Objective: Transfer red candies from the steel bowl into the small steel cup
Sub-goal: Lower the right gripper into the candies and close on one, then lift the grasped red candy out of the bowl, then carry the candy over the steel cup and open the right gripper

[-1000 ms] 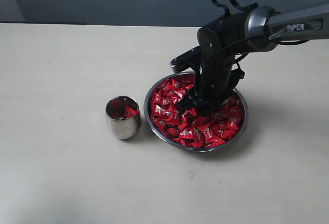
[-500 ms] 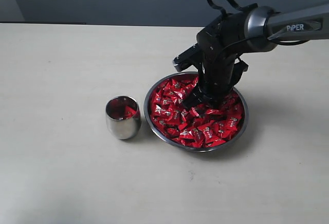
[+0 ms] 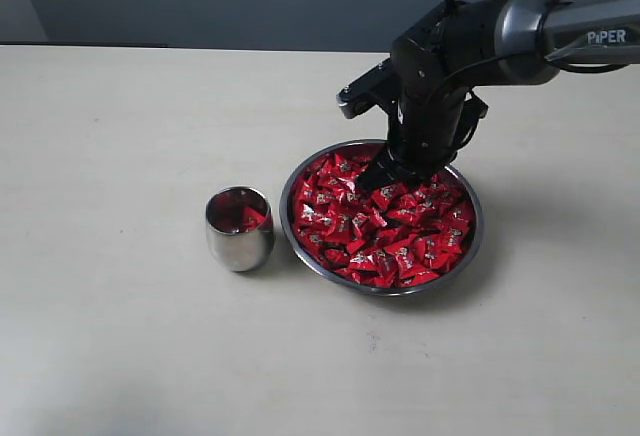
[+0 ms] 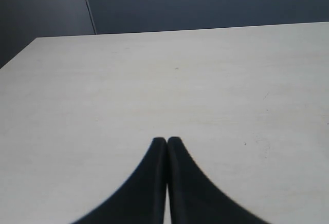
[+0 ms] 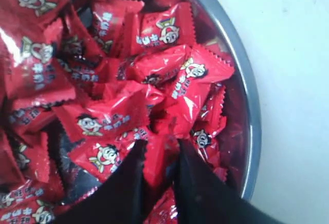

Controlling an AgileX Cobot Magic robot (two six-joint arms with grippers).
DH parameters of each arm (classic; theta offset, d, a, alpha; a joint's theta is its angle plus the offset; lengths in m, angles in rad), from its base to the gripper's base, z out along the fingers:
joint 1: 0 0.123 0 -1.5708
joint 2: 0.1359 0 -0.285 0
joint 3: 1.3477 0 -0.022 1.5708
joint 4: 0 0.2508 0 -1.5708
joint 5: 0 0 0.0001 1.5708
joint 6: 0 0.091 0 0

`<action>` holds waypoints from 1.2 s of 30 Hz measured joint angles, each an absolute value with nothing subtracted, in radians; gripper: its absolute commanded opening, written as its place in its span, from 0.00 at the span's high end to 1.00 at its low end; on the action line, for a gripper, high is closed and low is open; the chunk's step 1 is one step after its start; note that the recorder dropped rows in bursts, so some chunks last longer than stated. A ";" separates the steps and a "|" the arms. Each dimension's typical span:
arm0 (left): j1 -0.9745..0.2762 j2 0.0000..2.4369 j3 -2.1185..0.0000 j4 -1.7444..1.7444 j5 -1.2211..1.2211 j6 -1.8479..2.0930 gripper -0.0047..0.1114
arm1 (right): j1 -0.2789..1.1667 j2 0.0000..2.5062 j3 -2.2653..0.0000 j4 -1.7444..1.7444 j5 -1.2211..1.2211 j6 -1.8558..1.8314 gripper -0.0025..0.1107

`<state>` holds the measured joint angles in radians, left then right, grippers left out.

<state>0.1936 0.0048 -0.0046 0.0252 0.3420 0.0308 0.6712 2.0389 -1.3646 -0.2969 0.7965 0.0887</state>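
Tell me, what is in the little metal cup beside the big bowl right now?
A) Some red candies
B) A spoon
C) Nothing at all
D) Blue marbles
A: in the exterior view, the open top of the small steel cup shows shiny red candies lying inside it.

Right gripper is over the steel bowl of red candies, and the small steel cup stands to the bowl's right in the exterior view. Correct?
One error: the small steel cup stands to the left of the steel bowl, as the exterior view shows. The right gripper is indeed over the bowl of red candies.
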 measured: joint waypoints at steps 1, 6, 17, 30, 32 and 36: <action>0.194 0.005 -0.005 0.025 0.342 0.031 0.96 | 0.671 2.039 -1.365 -0.297 0.799 0.089 0.99; 0.194 0.005 -0.005 0.025 0.342 0.031 0.96 | 0.671 2.024 -1.365 -0.291 0.809 0.091 0.99; 0.194 0.005 -0.005 0.025 0.342 0.031 0.96 | 0.671 1.895 -1.365 -0.169 0.785 0.087 0.99; 0.194 0.005 -0.005 0.025 0.342 0.031 0.96 | 0.726 1.834 -1.426 0.370 0.708 -0.277 0.99; 0.194 0.005 -0.005 0.025 0.342 0.031 0.96 | 0.755 1.853 -1.461 0.380 0.727 -0.285 0.99; 0.194 0.005 -0.005 0.025 0.342 0.031 0.96 | 0.805 1.903 -1.524 0.391 0.775 -0.291 0.99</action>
<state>0.1936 0.0048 -0.0046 0.0252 0.3420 0.0308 0.8047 1.9033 -1.5236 0.3906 0.7750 -0.2909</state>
